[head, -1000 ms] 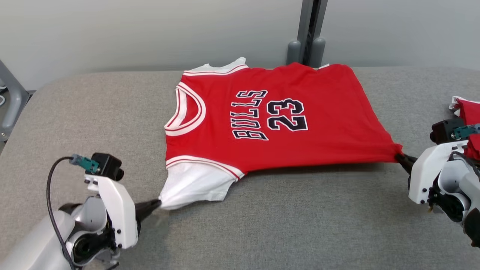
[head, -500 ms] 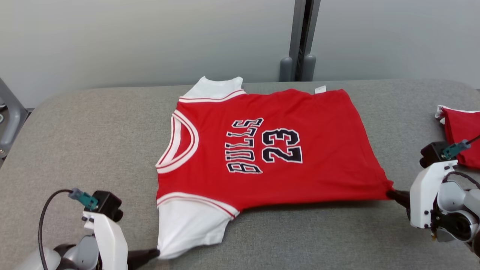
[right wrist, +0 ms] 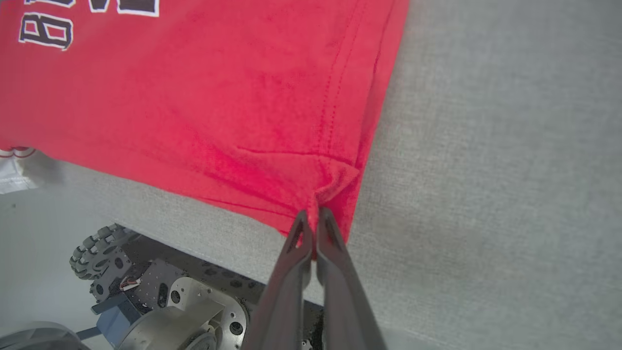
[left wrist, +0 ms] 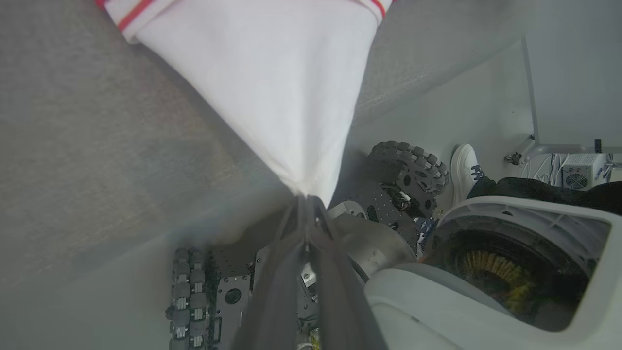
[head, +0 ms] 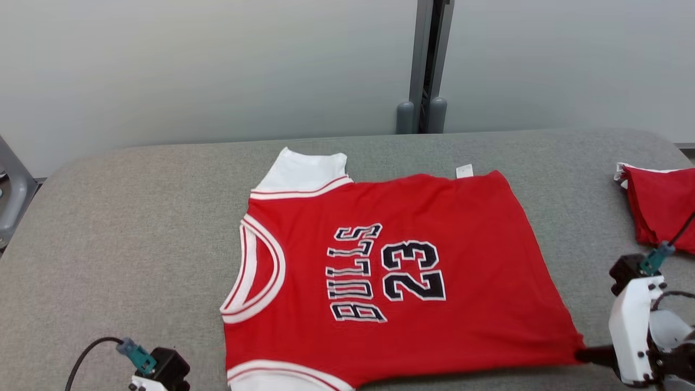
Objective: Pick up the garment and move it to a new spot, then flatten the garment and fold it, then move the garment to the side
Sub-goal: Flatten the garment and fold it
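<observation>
Position: garment (head: pixel 396 326) flat on counter (head: pixel 136 217), reaching counter's near edge. Grip: left gripper (left wrist: pixel 307 206) clamped on white sleeve tip, right gripper (right wrist: pixel 315 218) clamped on red hem corner. Handling judged: light, limp, stretchy; corners suit holding, may slip under hard pull.

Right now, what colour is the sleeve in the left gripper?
The sleeve is white; the left wrist view shows it best.
</observation>
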### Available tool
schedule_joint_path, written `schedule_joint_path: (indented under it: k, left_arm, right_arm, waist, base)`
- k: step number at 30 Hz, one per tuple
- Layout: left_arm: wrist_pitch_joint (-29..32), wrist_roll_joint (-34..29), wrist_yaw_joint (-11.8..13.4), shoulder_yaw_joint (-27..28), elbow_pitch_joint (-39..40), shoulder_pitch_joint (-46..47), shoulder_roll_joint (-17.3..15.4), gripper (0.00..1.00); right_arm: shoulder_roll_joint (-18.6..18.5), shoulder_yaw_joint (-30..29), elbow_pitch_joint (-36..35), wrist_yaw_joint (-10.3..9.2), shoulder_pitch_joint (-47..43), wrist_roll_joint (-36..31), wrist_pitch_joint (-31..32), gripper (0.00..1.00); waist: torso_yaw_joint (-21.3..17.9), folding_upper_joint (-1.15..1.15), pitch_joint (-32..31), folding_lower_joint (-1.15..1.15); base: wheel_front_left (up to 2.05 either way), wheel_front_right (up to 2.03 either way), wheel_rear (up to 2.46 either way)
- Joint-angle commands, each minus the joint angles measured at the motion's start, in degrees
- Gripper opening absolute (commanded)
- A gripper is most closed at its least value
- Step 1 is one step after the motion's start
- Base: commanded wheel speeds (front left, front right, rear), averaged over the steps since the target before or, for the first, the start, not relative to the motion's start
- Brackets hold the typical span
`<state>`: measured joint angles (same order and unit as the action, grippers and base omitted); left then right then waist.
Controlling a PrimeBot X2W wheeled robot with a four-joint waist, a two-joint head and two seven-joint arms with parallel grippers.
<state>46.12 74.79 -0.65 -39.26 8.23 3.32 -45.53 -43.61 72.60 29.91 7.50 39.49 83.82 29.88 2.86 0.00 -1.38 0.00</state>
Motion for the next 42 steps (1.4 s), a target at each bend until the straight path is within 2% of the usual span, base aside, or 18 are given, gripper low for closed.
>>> schedule_joint_path:
  k: [1,5,9,24,32,42]
  left_arm:
    - [0.23,0.43,0.31,0.07,1.0,-1.0,-0.83,0.0]
    - [0.4,1.12,0.88,-0.05,3.76,-3.06,-2.03,0.0]
    - [-0.27,1.45,1.53,0.56,4.81,-3.21,-2.01,0.0]
    - [-2.45,4.67,2.18,7.0,3.91,4.5,0.38,0.0]
    - [-4.66,8.14,2.57,11.09,1.58,8.74,3.71,0.0]
    - [-9.08,8.37,2.13,13.36,-3.66,12.62,8.51,0.0]
  right_arm:
    - [-1.18,0.11,-0.85,-0.03,-1.39,0.59,1.5,0.0]
    - [-3.4,0.23,-3.97,-0.03,-3.04,1.64,4.61,0.0]
    - [-4.59,-0.3,-5.67,-0.03,-3.16,1.7,4.71,0.0]
    - [-2.16,-4.96,-5.24,-0.03,1.39,0.61,0.42,0.0]
    - [0.25,-7.23,-3.22,-0.03,3.34,0.21,-3.01,0.0]
    - [3.02,-8.6,-0.24,-0.03,4.36,-1.27,-8.44,0.0]
  waist:
    - [-0.06,0.0,-0.14,0.0]
    - [-0.21,0.0,-0.19,0.0]
    - [-0.33,0.0,0.19,0.0]
    - [-0.39,0.0,4.26,0.0]
    - [-0.55,0.0,6.59,0.0]
    - [-0.52,0.0,8.39,0.0]
  base:
    - [0.0,0.0,0.0]
    - [0.0,0.0,0.0]
    - [0.0,0.0,0.0]
    - [0.0,0.0,0.0]
    - [0.0,0.0,0.0]
    - [0.0,0.0,0.0]
